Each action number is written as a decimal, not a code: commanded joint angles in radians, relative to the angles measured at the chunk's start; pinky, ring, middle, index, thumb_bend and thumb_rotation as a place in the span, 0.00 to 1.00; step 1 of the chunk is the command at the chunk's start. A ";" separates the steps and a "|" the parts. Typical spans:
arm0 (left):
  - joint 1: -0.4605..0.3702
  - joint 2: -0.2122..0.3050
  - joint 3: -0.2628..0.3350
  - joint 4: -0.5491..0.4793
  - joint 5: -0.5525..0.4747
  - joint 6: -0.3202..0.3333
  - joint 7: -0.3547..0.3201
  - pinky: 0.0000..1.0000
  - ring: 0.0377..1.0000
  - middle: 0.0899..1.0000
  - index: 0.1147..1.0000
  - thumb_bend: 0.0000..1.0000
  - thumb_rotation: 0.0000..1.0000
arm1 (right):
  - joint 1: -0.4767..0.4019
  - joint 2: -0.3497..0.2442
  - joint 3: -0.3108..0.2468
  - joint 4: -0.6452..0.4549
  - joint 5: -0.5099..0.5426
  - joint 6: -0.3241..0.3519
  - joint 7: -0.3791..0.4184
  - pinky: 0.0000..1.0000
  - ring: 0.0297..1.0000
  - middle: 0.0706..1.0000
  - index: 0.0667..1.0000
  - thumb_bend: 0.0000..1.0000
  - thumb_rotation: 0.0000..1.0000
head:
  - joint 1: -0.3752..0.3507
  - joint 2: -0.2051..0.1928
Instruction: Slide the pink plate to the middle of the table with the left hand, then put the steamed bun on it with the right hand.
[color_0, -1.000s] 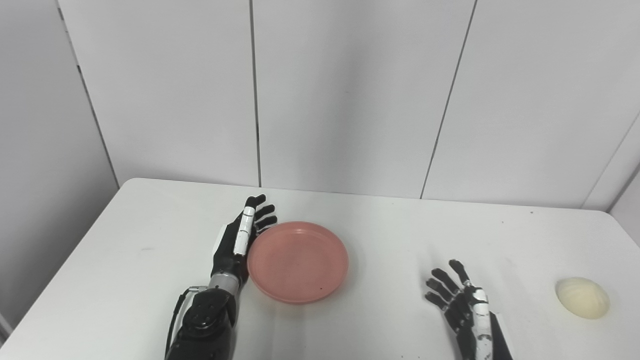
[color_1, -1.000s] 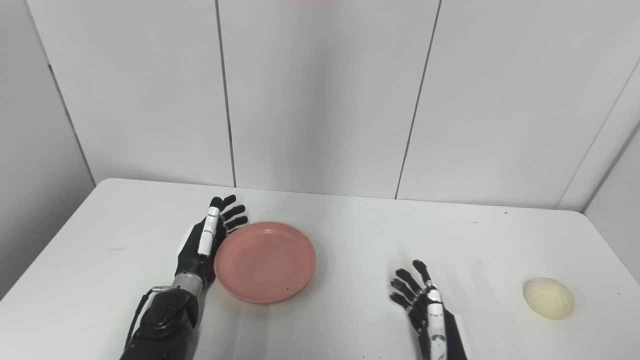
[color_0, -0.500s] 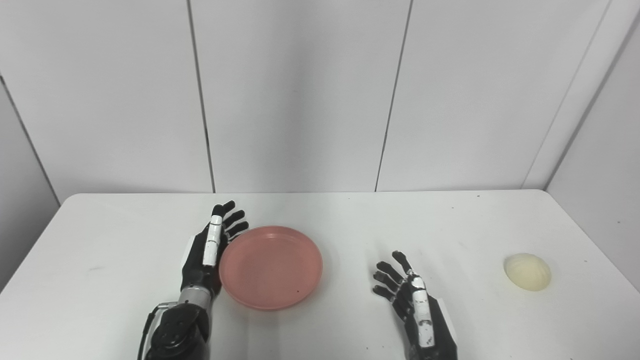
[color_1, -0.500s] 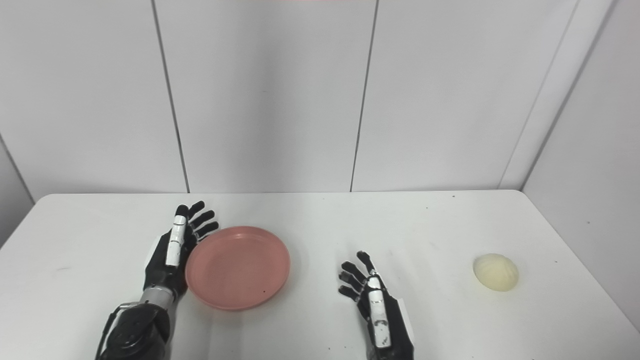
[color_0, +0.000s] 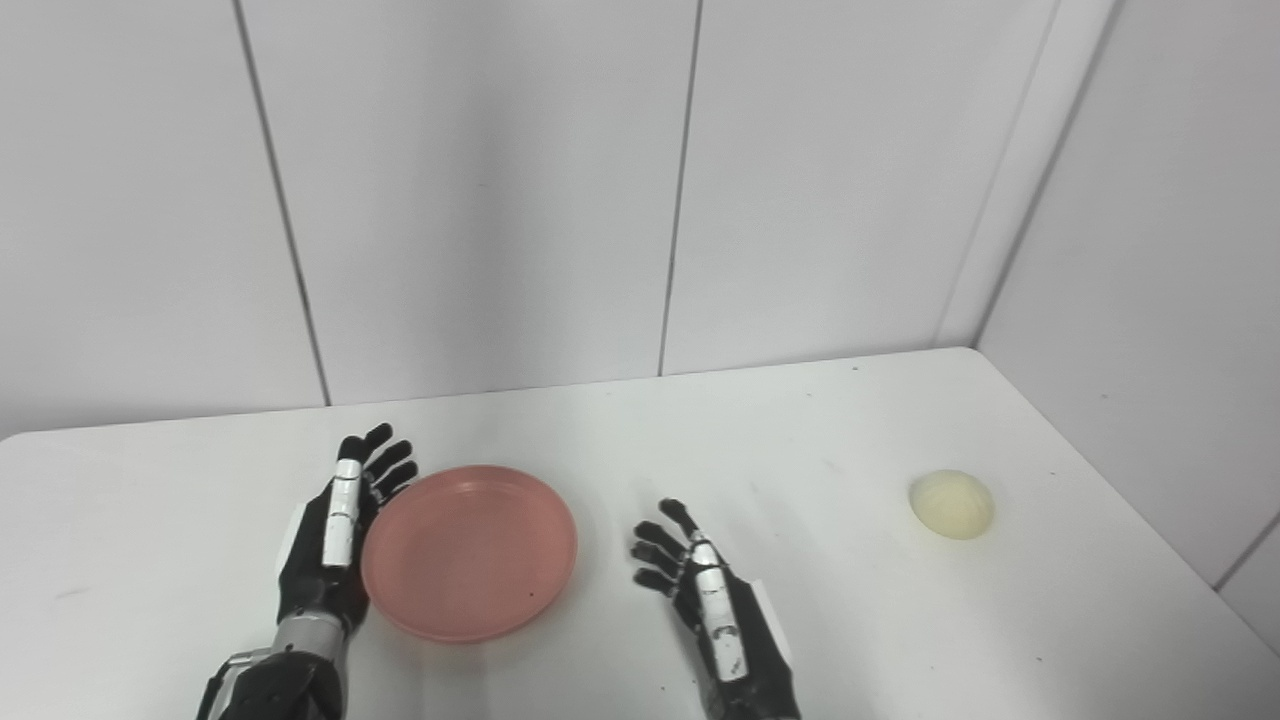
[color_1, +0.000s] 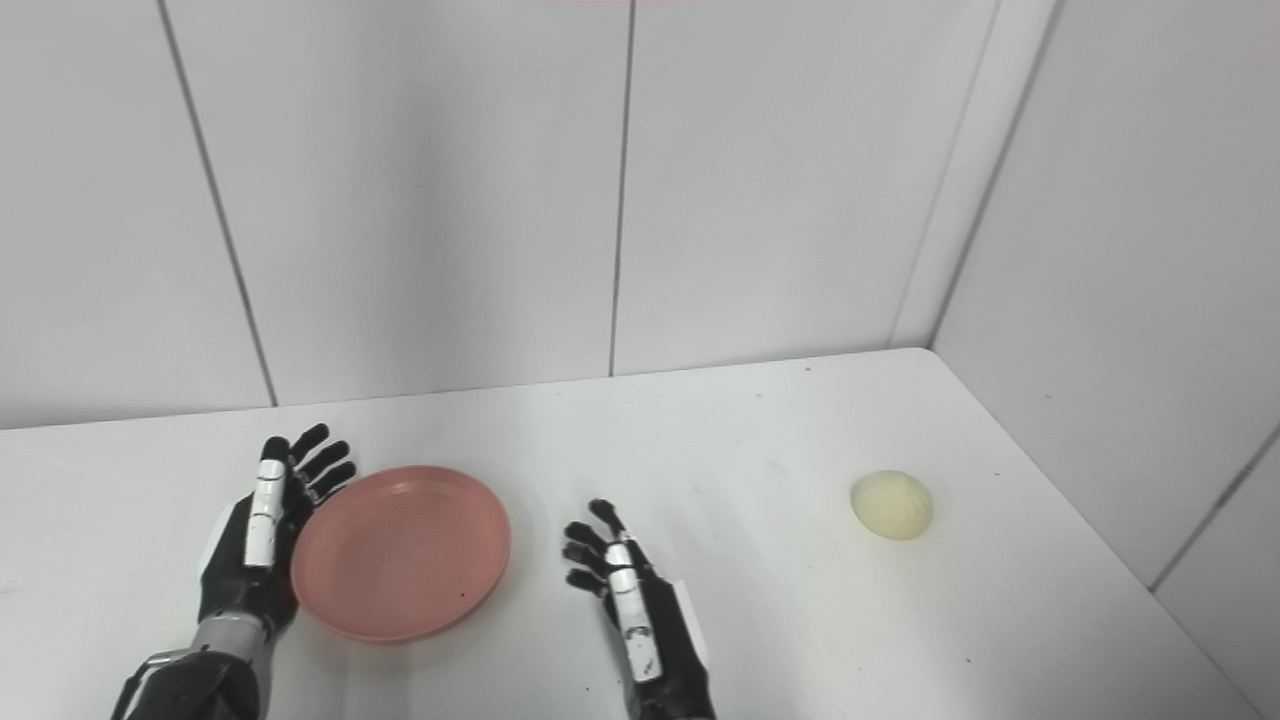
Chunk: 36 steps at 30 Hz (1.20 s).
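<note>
On table (color_0: 820, 600): pink plate (color_0: 469, 551) empty; steamed bun (color_0: 951, 504) far right; both hands' fingers spread.

A white table (color_0: 820, 440) with rounded corners fills the lower part of both views, its top marked by a few small dark specks. Behind it stands a wall of pale grey panels (color_0: 480, 190) divided by thin dark vertical seams. At the right a second panelled wall (color_1: 1130, 250) meets the first in a corner. The light is even and soft, casting only faint shadows.
</note>
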 joint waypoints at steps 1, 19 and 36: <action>0.010 -0.003 -0.016 -0.019 0.025 0.003 0.006 0.84 0.86 0.84 0.83 0.69 0.96 | 0.019 0.009 0.005 0.009 -0.003 -0.004 -0.001 0.79 0.81 0.81 0.89 0.68 1.00 | -0.002 0.001; 0.029 -0.027 0.000 -0.044 -0.021 0.031 -0.026 0.87 0.88 0.86 0.85 0.69 0.95 | 0.021 -0.020 0.011 0.013 -0.024 -0.041 0.008 0.77 0.79 0.80 0.90 0.70 1.00 | 0.026 0.005; 0.029 -0.046 -0.008 -0.022 -0.003 0.029 -0.006 0.82 0.85 0.85 0.84 0.65 0.96 | -0.038 -0.114 -0.136 -0.251 -0.024 0.086 -0.054 0.78 0.81 0.83 0.92 0.75 0.97 | 0.035 0.000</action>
